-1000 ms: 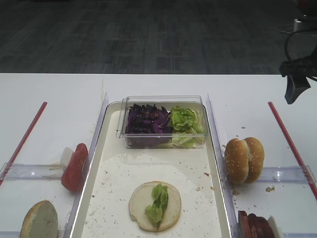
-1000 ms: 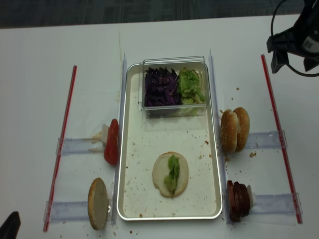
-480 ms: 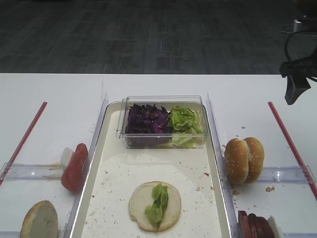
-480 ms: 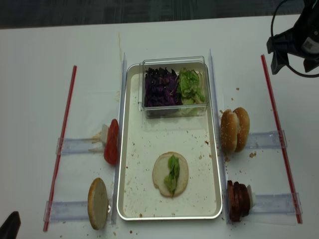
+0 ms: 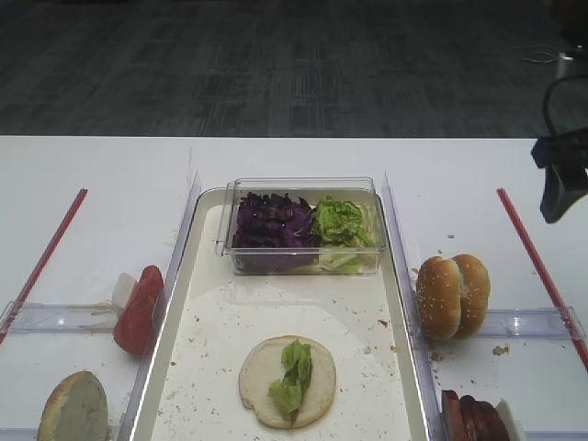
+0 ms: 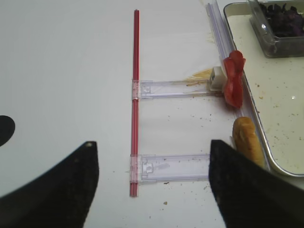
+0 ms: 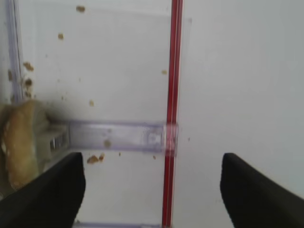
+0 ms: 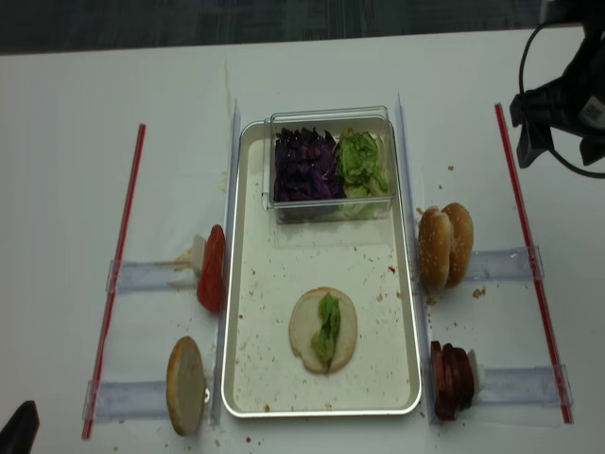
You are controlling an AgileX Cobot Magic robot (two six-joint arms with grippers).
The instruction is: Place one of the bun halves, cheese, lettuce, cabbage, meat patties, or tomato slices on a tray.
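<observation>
On the long off-white rimmed tray [image 8: 248,284] a pale round bun half [image 8: 323,330] lies near the front under a crinkled green lettuce strip [image 8: 328,330], while the black right gripper [image 8: 550,118], jaws apart and empty, hovers far right beside the red strip [image 8: 527,255]

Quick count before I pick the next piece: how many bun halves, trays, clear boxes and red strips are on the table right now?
bun halves: 4 (one on the tray, two to its right, one to its left)
tray: 1
clear box: 1
red strips: 2
Total: 8
</observation>
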